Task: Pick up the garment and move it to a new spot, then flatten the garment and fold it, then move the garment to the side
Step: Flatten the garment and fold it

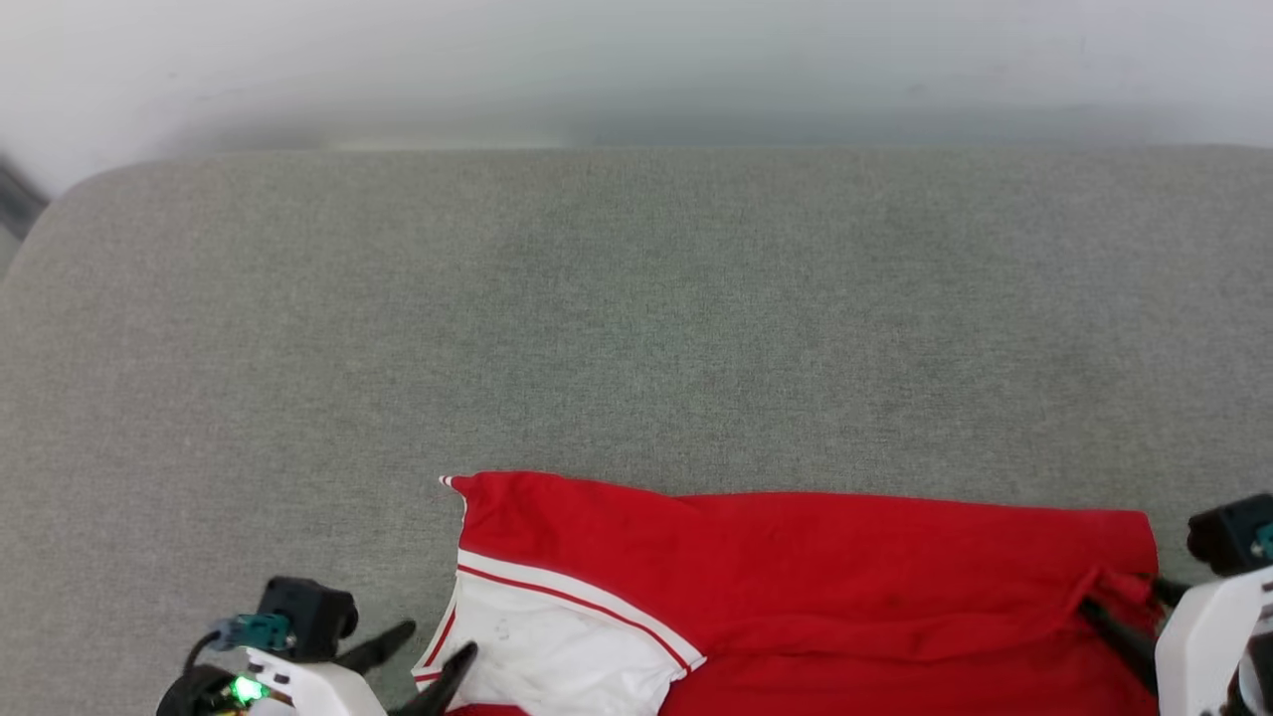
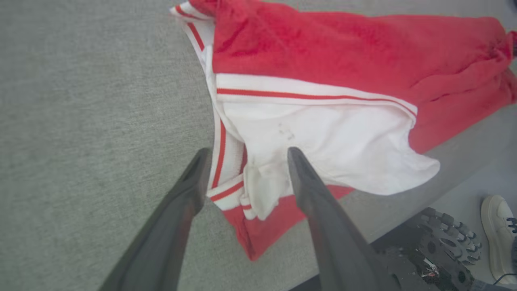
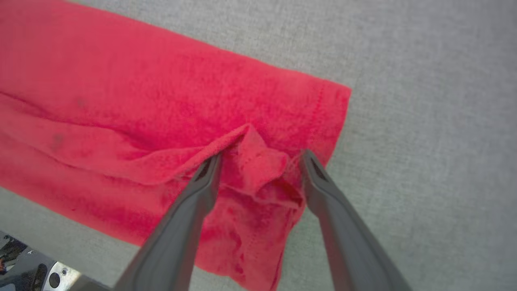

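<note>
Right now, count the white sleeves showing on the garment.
1. The white sleeve lies at the garment's left end in the head view, between the left fingers. A second may be hidden under the red folds.

Garment (image 1: 845,567): soft knit cloth, matt, slightly fuzzy on the red part; white sleeve looks smoother, w/ ribbed striped trim. Table (image 1: 636,318): grey woven fabric cover, coarse, matt. Fingers of my left tool (image 2: 247,150) & right tool (image 3: 261,154): dark, smooth, plastic-looking, faint sheen. My right wrist shell (image 1: 1208,626): white glossy plastic.
</note>
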